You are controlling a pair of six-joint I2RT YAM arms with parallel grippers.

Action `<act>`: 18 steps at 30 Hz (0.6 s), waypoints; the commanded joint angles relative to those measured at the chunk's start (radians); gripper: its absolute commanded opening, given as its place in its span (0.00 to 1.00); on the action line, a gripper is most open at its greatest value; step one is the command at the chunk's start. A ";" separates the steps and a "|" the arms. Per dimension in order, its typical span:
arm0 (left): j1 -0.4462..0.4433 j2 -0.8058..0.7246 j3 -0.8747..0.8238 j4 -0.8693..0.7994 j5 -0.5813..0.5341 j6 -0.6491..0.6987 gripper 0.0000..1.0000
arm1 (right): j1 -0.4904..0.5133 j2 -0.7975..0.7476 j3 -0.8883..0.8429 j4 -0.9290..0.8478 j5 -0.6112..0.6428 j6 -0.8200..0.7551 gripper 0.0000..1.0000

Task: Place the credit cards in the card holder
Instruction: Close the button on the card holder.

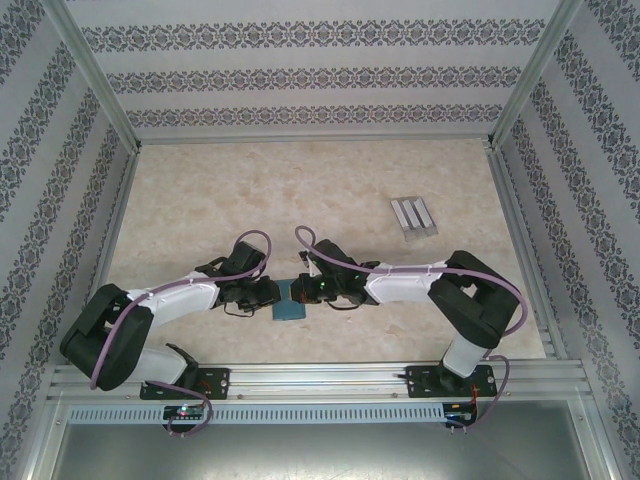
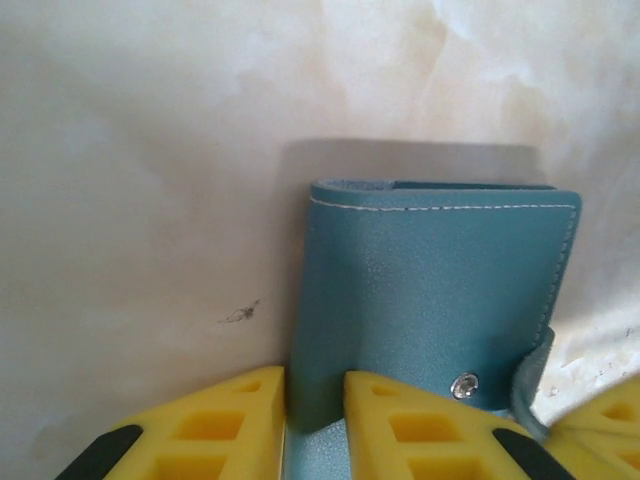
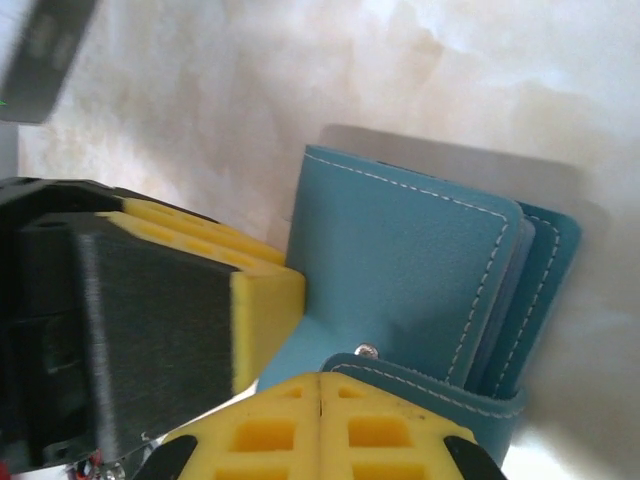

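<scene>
Where it sits near the front of the bench [image 1: 250,190], the card holder [image 2: 440,290] is gripped at one edge by the left tool [image 2: 312,385], while the right tool [image 3: 320,385] is seen closed beside its snap strap [image 3: 430,395].

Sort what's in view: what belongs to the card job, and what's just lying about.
Belongs to the job:
- wallet, pinched at one edge by the left gripper
- right gripper, shut, beside the wallet's flap

Lying about:
- rack, grey and slotted, apart from the rest, farther back on the right
</scene>
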 commanded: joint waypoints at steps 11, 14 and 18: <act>0.008 0.026 -0.009 0.007 -0.011 -0.006 0.20 | 0.020 0.050 0.038 -0.023 0.027 -0.027 0.00; 0.008 0.025 -0.010 0.007 -0.011 -0.008 0.18 | 0.019 0.042 0.035 -0.014 0.025 -0.021 0.00; 0.008 0.026 -0.012 0.005 -0.010 -0.008 0.15 | 0.019 0.015 0.035 -0.013 0.032 -0.023 0.00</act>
